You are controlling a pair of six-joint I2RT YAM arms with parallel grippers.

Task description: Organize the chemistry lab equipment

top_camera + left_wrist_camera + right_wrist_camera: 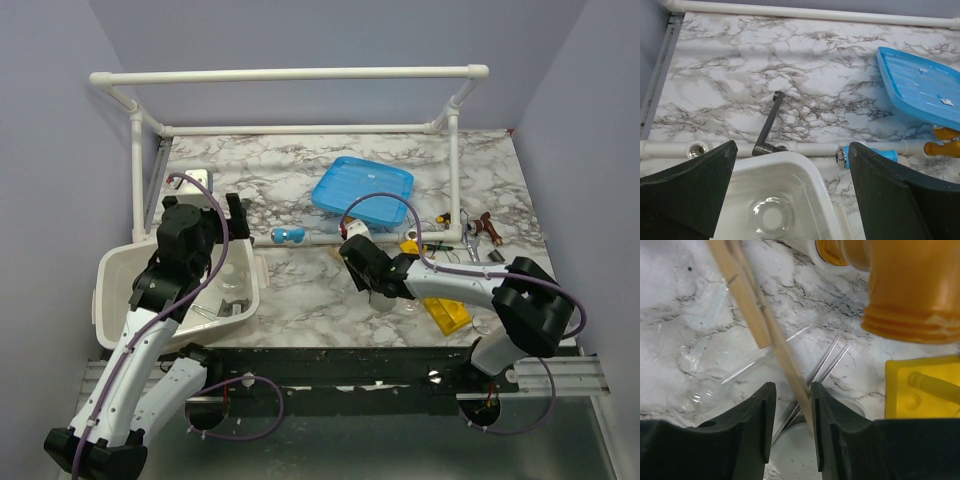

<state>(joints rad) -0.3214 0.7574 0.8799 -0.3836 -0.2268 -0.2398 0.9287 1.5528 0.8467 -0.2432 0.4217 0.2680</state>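
Observation:
My left gripper [228, 222] hangs open and empty over the far right corner of the white tub [115, 290]. In the left wrist view [790, 147] a clear glass beaker [771, 217] lies in the tub below it. My right gripper [360, 260] is at the table's middle. In the right wrist view [792, 390] its jaws stand a little apart, and a thin wooden stick [785, 357] leans against the right finger [832, 415]. A second stick [740, 290], thin glass rods [827, 360] and clear glassware [700, 390] lie around it. The yellow rack [446, 314] [920, 390] is to the right.
A blue lid [362, 187] [922, 82] lies at the far middle. A white pipe frame [300, 75] rims the table. A dark metal handle [769, 125] and a blue-chrome item [842, 155] lie past the tub. An orange bottle neck [910, 295] is close ahead. Metal tongs [484, 232] lie at the right.

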